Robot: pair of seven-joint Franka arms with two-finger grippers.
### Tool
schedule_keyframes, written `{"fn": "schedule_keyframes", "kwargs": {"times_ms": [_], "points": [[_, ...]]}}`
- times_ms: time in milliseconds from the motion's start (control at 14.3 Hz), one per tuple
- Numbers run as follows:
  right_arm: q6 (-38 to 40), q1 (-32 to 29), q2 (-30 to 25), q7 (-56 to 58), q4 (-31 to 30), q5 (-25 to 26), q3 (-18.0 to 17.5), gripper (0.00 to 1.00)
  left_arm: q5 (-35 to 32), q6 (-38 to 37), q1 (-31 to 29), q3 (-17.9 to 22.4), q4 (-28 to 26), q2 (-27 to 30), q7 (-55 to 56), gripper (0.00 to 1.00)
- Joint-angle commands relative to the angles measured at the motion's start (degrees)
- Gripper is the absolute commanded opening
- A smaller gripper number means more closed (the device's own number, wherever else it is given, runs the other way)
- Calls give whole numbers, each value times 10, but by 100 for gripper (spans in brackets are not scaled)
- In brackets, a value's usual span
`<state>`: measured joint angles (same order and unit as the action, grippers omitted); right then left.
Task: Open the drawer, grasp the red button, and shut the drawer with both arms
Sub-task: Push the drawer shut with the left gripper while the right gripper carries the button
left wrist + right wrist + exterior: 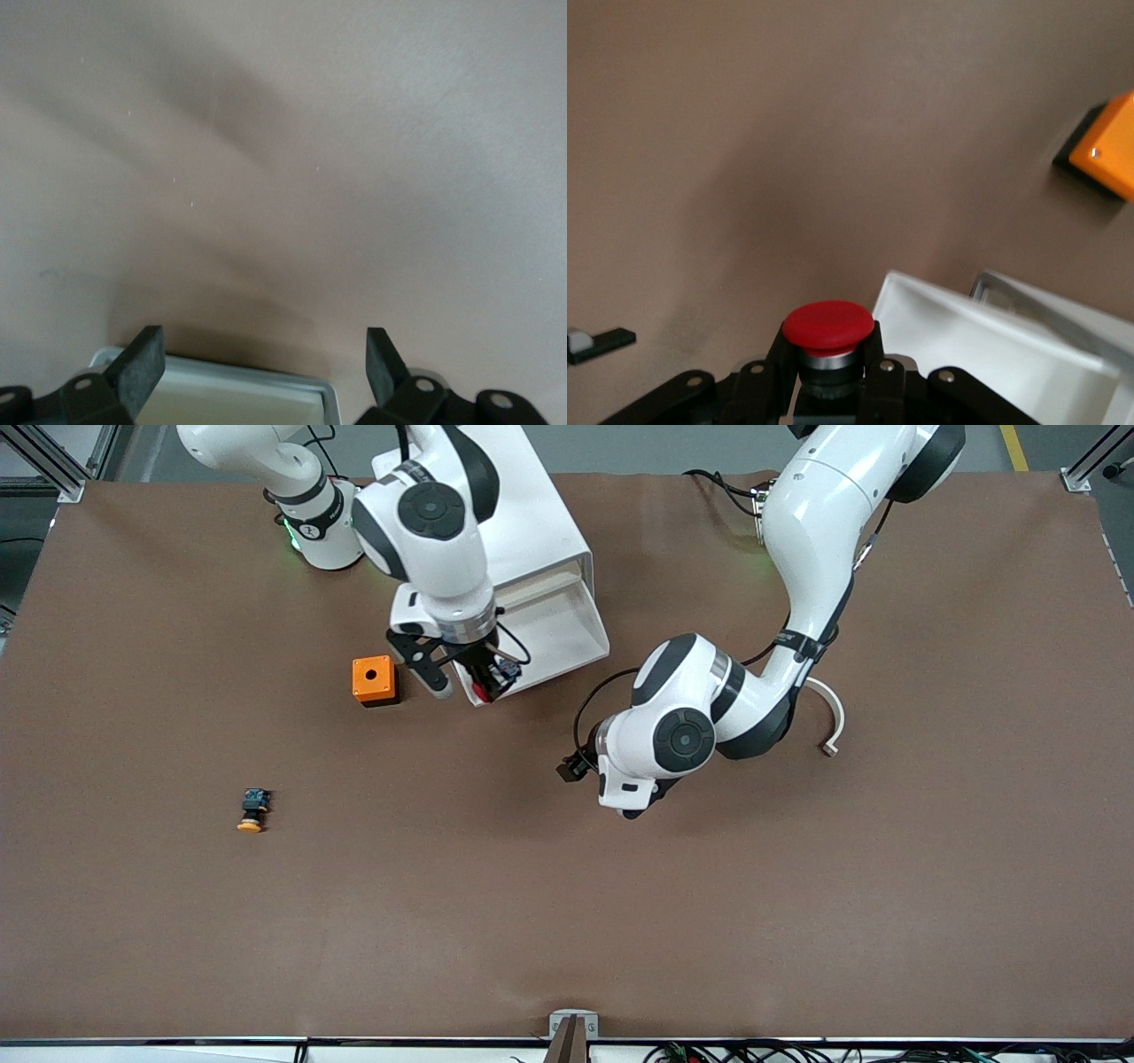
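Brown table covering (567,921), creased at the corners; aluminium frame posts (53,460) at the table's corners; grey floor (638,447) with yellow line (1013,444).

The right arm's wrist covers only the left part of the open drawer (567,633) and the cabinet (532,522). In the right wrist view the button (829,326) shows its red cap and a silver ring; its dark body is partly hidden between the right pincer's (829,367) fingers. The orange cube (1107,152) is cut off at 3 o'clock. The left pincer (576,766) is mostly hidden under its own wrist.
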<state>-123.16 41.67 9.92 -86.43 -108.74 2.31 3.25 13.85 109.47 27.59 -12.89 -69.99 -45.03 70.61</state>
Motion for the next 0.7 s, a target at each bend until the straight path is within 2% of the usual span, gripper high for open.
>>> {"fn": "schedule_keyframes", "kwargs": {"times_ms": [0,140,631], "points": [[45,-51,-9,101,31,-29,-6,0,-73,14,22,-2,-15,20,-10,100],[51,-86,-10,173,40,-38,-7,0,-111,34,42,-15,-39,40,-2,100],[67,-192,-6,453,52,-39,-6,0,-111,37,93,-17,-73,50,23,100]]}}
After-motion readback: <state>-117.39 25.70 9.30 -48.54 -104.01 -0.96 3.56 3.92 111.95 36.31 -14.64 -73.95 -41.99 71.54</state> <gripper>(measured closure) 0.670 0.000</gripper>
